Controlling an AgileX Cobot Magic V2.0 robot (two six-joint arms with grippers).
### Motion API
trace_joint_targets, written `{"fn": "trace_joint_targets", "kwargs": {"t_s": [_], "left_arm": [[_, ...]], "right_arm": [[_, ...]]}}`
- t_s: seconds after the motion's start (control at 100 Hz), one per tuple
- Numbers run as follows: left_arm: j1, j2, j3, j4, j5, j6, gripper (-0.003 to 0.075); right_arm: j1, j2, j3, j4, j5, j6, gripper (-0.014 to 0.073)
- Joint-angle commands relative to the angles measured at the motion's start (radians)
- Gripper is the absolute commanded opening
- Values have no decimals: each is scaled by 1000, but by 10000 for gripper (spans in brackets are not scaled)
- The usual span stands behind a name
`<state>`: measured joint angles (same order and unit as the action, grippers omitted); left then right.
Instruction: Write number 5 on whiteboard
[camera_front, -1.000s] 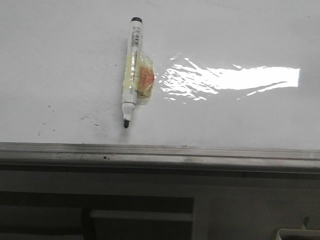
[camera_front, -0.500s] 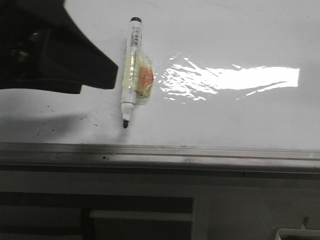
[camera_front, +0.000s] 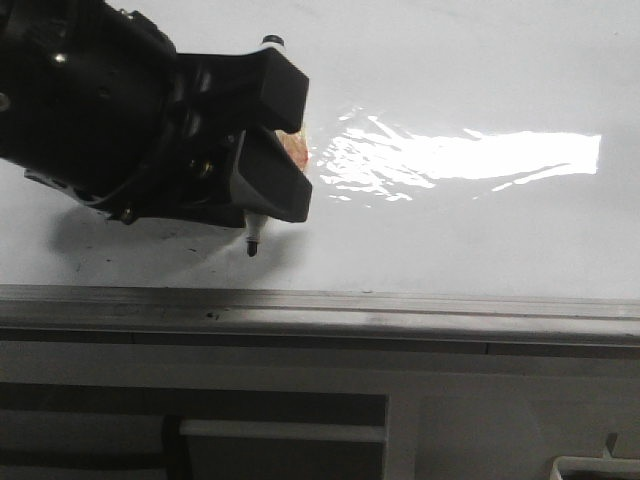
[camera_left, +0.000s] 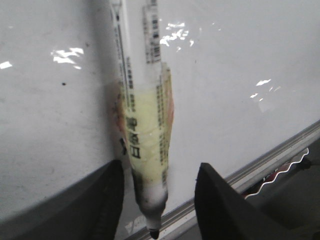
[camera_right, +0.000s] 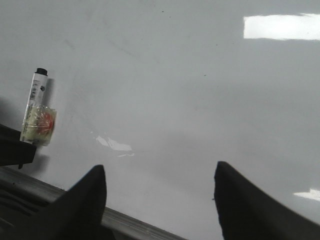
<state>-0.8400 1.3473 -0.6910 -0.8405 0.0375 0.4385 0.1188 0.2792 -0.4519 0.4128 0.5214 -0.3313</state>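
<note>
The whiteboard (camera_front: 480, 70) is a glossy white board with a grey metal edge strip (camera_front: 400, 310) along its near side. No strokes of the number 5 show on it. A white marker (camera_left: 147, 135) with a yellowish taped label lies flat on the board, its black tip (camera_front: 252, 246) pointing at the edge strip. My left gripper (camera_front: 298, 150) is open and straddles the marker, one finger (camera_left: 107, 200) on each side, with a gap on the right side. My right gripper (camera_right: 157, 200) is open and empty above bare board, to the right of the marker (camera_right: 37, 115).
A bright light reflection (camera_front: 470, 155) lies on the board right of the marker. Faint black specks (camera_front: 100, 215) dot the board near the left arm's shadow. Below the edge strip is a grey frame with a dark opening (camera_front: 280, 430).
My left gripper came in from the upper left and moved right over the marker, and its open fingers now straddle the marker. The marker has not moved.
</note>
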Motion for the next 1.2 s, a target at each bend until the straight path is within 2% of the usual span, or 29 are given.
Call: {"fn": "trace_joint_targets", "kwargs": {"t_s": [0.0,0.06,0.13,0.14,0.16,0.29,0.44,0.57,0.66,0.84,0.98,1.19], "left_arm": [[0,4,-26,-27,-65,-1,228],[0,7,-26,-33,-65,-1,153],[0,4,-26,-31,-58,-1,27],[0,4,-26,-29,-56,-1,-12],[0,3,-26,-22,-55,-1,-19],[0,-30,-26,62,-5,1,-20],[-9,-92,-26,301,126,1,-20],[-38,-144,-26,551,287,3,-20],[-83,-166,-26,684,343,8,-20],[-210,-177,-26,789,324,120,-20],[-262,-177,-26,812,277,125,-20],[-264,-177,-26,867,229,125,-20]], "right_arm": [[0,18,-38,8,-63,-10,418],[0,18,-38,8,-63,-10,418],[4,18,-38,8,-63,-10,418],[4,18,-38,8,-63,-10,418],[7,18,-38,8,-60,-10,418],[44,35,-38,8,1,-17,418],[119,106,-38,8,96,-110,418],[197,178,-38,30,62,-171,418],[249,224,-38,85,13,-256,418],[374,329,-40,210,-57,-459,418],[466,408,-67,234,-90,-468,418],[580,463,-146,234,-110,-518,418]]}}
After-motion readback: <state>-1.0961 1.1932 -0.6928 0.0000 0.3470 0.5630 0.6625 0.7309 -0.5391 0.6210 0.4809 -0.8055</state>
